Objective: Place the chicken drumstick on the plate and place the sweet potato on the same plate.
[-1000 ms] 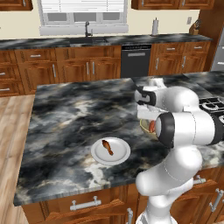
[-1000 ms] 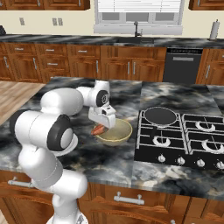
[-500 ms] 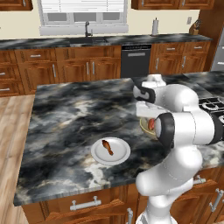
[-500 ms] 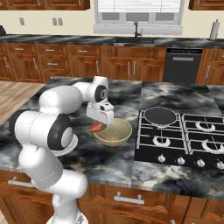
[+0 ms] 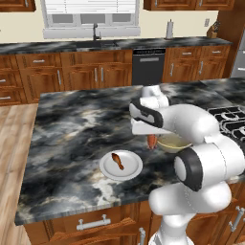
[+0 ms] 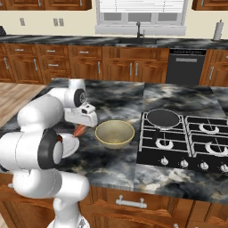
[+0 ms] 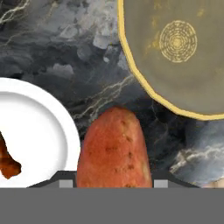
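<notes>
Item: gripper [image 5: 151, 141], pinching the sweet potato [image 7: 114, 151], which is hanging long axis roughly level above the counter [image 5: 72, 119]. Plate [image 5: 129, 170], already bearing the drumstick [image 5: 116, 160], is lying just left and nearer of the load; bowl [image 6: 115, 133] is sitting right. Remaining: likely a short carry leftward over the plate's rim.

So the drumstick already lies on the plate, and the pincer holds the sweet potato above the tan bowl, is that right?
Not quite. The chicken drumstick does lie on the plate, and the pincer does hold the sweet potato. But the potato is not above the tan bowl: the hand view shows it over bare counter, between plate and bowl.
</notes>
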### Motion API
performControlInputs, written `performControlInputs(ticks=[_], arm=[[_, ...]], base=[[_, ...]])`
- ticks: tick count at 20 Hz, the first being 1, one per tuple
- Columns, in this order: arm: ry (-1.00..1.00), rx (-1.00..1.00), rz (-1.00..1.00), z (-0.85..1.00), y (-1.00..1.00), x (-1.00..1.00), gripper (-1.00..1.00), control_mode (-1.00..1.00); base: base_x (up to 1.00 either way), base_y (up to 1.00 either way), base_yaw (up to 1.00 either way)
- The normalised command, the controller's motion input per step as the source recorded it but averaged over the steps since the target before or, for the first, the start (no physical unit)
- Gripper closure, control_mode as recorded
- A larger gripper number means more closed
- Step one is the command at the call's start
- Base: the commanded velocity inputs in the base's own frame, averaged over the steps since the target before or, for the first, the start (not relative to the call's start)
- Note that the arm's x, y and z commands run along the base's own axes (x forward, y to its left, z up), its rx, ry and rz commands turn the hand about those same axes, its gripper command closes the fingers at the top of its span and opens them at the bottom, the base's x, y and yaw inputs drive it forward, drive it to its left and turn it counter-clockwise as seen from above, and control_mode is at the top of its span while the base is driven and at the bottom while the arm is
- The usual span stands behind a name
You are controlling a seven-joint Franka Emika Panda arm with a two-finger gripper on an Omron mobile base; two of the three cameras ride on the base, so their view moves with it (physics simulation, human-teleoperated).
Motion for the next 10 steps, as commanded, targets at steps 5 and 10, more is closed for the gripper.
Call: performControlInputs(ticks=[5,10], arm=[[-0.11,0.00,0.32,0.00,0.69,-0.02,1.00,-1.00],[-0.01,0.00,0.28,0.00,0.50,0.00,1.00,-1.00]], base=[[0.00,0.00,0.00],[0.00,0.00,0.00]])
